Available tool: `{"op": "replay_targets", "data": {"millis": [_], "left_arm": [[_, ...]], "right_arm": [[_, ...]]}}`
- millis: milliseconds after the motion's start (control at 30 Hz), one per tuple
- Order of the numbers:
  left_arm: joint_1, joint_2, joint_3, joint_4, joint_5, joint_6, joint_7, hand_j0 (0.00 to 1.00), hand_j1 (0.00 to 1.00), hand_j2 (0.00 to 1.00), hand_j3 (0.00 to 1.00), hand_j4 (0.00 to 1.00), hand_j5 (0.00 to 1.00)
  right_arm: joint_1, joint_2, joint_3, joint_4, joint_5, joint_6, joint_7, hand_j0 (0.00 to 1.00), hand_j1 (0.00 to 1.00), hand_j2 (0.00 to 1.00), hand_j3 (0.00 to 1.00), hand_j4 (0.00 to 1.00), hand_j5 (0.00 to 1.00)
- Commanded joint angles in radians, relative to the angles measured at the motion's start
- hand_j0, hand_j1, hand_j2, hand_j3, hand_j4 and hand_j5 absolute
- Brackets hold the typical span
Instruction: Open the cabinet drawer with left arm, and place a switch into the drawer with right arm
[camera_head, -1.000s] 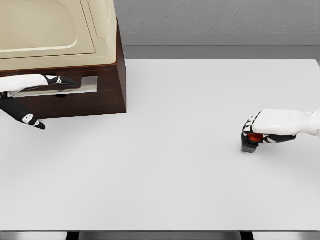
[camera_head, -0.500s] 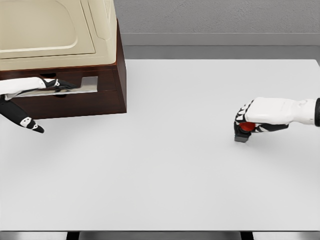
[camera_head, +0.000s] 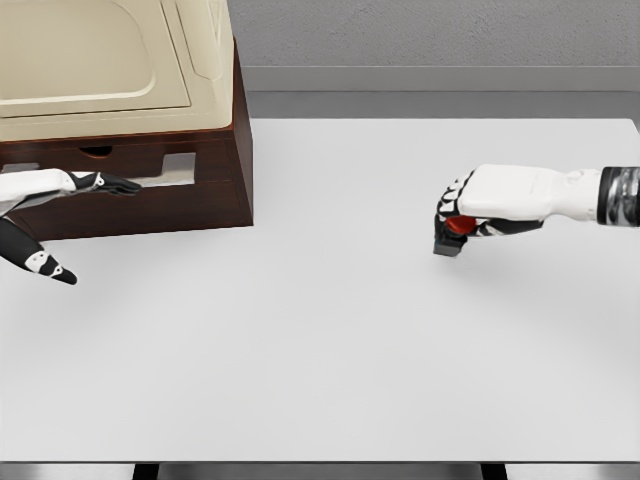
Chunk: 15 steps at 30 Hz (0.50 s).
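Switch (camera_head: 452, 234): one, dark base with red button, clamped in right hand (camera_head: 470, 212), lifted over the table (camera_head: 340, 330) right of centre, presumably for carrying left to the cabinet (camera_head: 130, 150). One drawer (camera_head: 150, 172), only slightly out. Left hand (camera_head: 60, 185) at its front, far left, fingers extended, holding nothing, drawing back.

White table (camera_head: 330, 340), dark wooden cabinet (camera_head: 215, 195) with cream top standing on its far-left corner
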Motion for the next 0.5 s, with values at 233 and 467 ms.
{"op": "replay_targets", "data": {"millis": [233,467], "left_arm": [[0.014,0.027,0.002,0.001,0.018,0.000,0.000,1.00,1.00,1.00,1.00,1.00,1.00],[0.014,0.021,0.057,0.009,0.012,0.011,0.000,1.00,1.00,1.00,1.00,1.00,1.00]], "right_arm": [[-0.071,0.090,0.047,0.025,-0.002,0.002,0.000,0.50,0.50,0.50,0.50,0.50,0.50],[-0.161,0.150,0.119,0.043,-0.004,0.002,0.000,0.50,0.50,0.50,0.50,0.50,0.50]]}}
